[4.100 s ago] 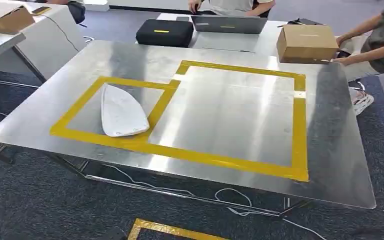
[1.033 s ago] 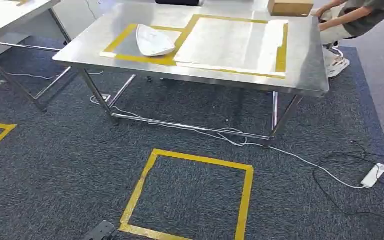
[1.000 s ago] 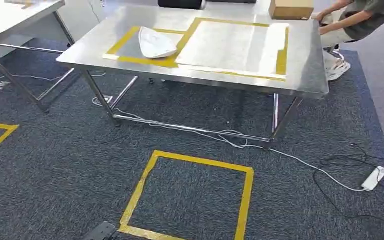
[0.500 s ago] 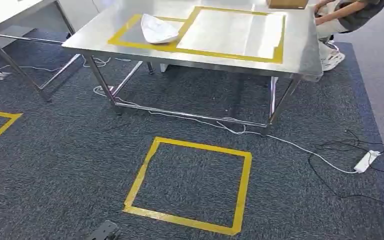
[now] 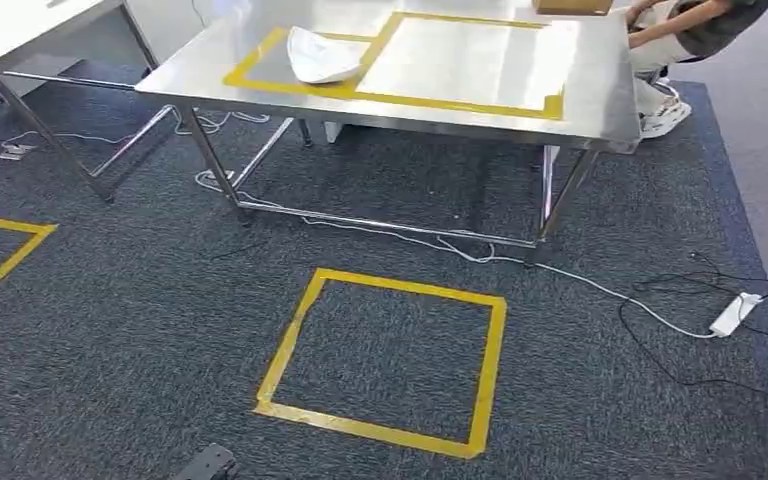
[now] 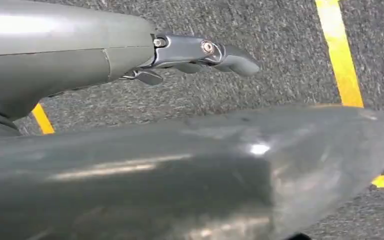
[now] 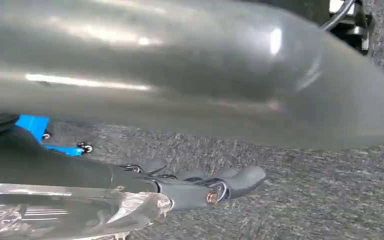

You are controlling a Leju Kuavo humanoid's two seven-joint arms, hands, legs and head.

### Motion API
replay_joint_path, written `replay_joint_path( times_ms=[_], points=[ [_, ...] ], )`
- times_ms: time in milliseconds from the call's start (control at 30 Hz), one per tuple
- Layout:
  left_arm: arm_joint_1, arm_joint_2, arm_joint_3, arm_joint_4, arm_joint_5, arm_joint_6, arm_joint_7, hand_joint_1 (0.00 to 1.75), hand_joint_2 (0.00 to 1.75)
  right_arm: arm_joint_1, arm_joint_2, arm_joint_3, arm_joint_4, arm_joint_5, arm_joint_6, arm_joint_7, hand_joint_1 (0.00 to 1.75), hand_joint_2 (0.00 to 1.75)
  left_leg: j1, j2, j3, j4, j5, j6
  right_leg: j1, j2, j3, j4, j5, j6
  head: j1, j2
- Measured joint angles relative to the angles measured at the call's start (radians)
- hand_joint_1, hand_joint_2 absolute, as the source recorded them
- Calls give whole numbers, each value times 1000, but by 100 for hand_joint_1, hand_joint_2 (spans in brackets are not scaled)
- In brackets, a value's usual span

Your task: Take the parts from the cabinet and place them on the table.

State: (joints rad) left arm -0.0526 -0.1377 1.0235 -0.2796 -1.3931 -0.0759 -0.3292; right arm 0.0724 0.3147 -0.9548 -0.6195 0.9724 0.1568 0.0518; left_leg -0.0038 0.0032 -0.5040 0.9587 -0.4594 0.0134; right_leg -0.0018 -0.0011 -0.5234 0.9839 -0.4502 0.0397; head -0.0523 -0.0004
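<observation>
Left hand (image 6: 200, 52) and right hand (image 7: 205, 187) empty, fingers loosely extended | white part (image 5: 322, 54) on worktop (image 5: 600, 110): likely light, stiff, thin shell; grip its edge.

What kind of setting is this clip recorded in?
Probably an indoor robot test area or lab: a steel table with yellow tape outlines, a yellow tape square on grey carpet, and a white power strip with trailing cables.

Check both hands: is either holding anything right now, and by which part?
Nothing is held. The left hand and the right hand both hang over the dark grey carpet with nothing in them.
</observation>
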Motion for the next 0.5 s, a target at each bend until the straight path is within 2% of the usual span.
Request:
replay_joint_path(
  times_ms=[67, 133, 233, 400, 500],
  points=[
    [-2, -4, 1, 0, -1, 4, -3, 0, 0, -3, 1, 10, 12, 2, -11, -19, 0, 0, 3, 0, -3, -7, 7, -7, 4, 0, -4, 0, 3, -5, 1, 0],
    [-6, -12, 1, 0, -5, 7, 10, 0, 0, -16, 0, 27, 49, -3, -60, -19, 0, 0, 5, 0, -7, -11, 14, -19, 7, -1, -11, 0, 7, -12, 1, 0],
    [-7, -18, 6, -1, -6, 8, 25, 0, 0, -23, 0, 32, 81, -6, -77, -16, 0, 0, 6, 0, -13, -11, 19, -21, 7, -1, -17, 1, 12, -14, 0, 0],
    [-7, -21, 18, -1, -5, 5, 29, 0, 0, -28, -2, 32, 109, 3, -71, -22, 0, 0, 4, 0, -20, -7, 22, -24, 4, -1, -20, 1, 19, -8, 1, 0],
    [-9, -19, 27, -2, -3, -8, 38, 0, 0, -29, -2, 32, 116, 28, -62, -37, 0, 0, 0, 0, -22, -8, 28, -15, 0, 1, -22, -5, 26, 3, 0, 0]
  ],
)
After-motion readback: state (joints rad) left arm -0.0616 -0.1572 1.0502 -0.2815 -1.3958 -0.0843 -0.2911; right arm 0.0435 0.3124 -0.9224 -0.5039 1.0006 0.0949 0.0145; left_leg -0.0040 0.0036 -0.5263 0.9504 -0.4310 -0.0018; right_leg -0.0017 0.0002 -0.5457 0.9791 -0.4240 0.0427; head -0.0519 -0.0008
